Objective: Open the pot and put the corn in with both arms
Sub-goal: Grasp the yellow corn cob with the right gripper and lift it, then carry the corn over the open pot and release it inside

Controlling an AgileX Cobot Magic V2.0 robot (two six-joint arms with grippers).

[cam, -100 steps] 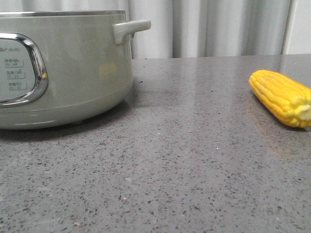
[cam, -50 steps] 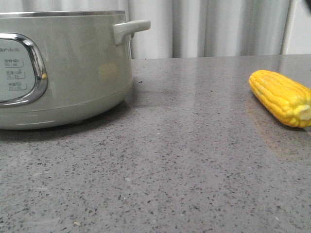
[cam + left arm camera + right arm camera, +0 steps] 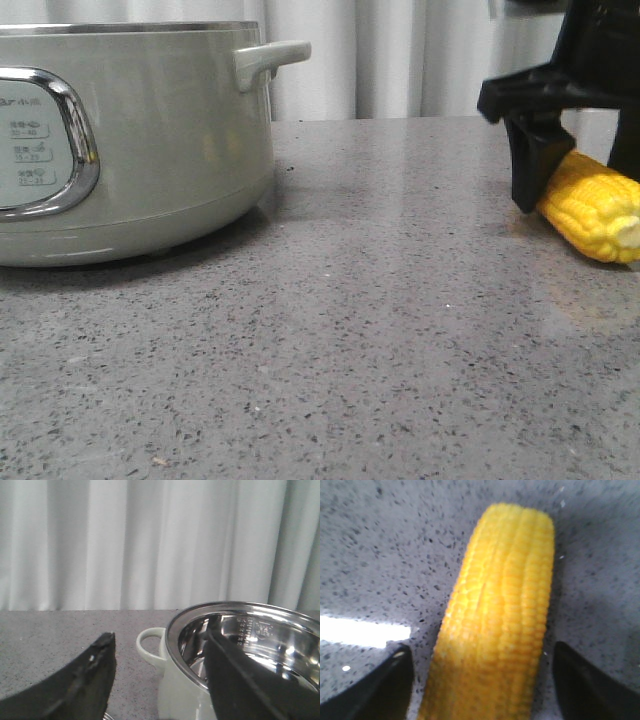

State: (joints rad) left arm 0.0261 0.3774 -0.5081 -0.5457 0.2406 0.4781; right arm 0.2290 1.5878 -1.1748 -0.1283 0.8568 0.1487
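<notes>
Lying on the speckled grey countertop point(image 3: 380, 330) at the far right of the front view is one corn cob point(image 3: 592, 208), bright yellow, its pale stub end turned toward the near right. One black right gripper point(image 3: 580, 150) stands over its far end; a blocky finger point(image 3: 532, 160) comes down just left of the cob, in front of its tip. In the right wrist view the cob point(image 3: 500, 625) runs between two dark fingertips point(image 3: 385, 687), one at each side, with bare counter showing between each tip and the kernels, so the fingers are spread wide and straddle the cob without touching it.

One pot point(image 3: 130, 140) sits at the left of the front view, well apart from the cob: a large, round, pale grey-green cooker with a metal rim, one stubby side handle point(image 3: 268, 60) and one chrome-framed control panel point(image 3: 40, 140) bearing small labels. The left wrist view shows the same pot point(image 3: 180, 695) from higher up, its top uncovered and its shiny steel inside point(image 3: 255, 640) in plain sight, with a loop handle point(image 3: 150, 647) at its side.

The left gripper point(image 3: 160, 680) appears only in that wrist view, as two dark fingers point(image 3: 80, 685) set far apart, one before the counter, the other across the pot's mouth, holding nothing. White curtains point(image 3: 150, 540) hang behind the counter.
</notes>
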